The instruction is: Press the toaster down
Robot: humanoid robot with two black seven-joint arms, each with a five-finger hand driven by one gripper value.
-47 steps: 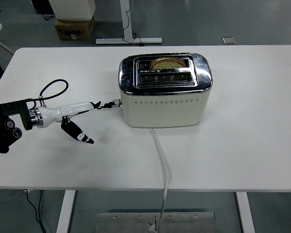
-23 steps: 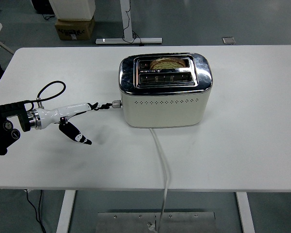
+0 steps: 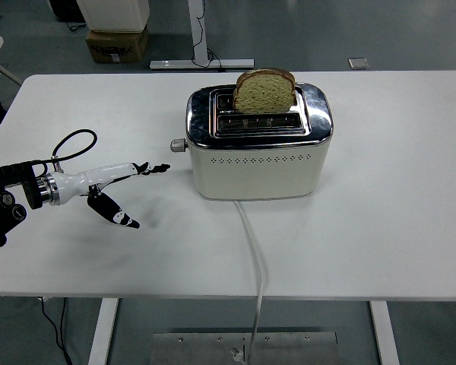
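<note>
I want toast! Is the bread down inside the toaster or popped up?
Popped up. The bread slice stands well above the toaster's back slot, and the side lever sits high. The left hand is apart from it.

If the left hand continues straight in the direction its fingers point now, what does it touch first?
Probably the toaster: the left hand points right toward its left end, below the lever knob. Only bare table lies between. Height is uncertain from this view.

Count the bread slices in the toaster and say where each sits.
1. A single bread slice stands raised out of the rear slot of the toaster. The front slot looks empty, though its depth is not fully visible.
</note>
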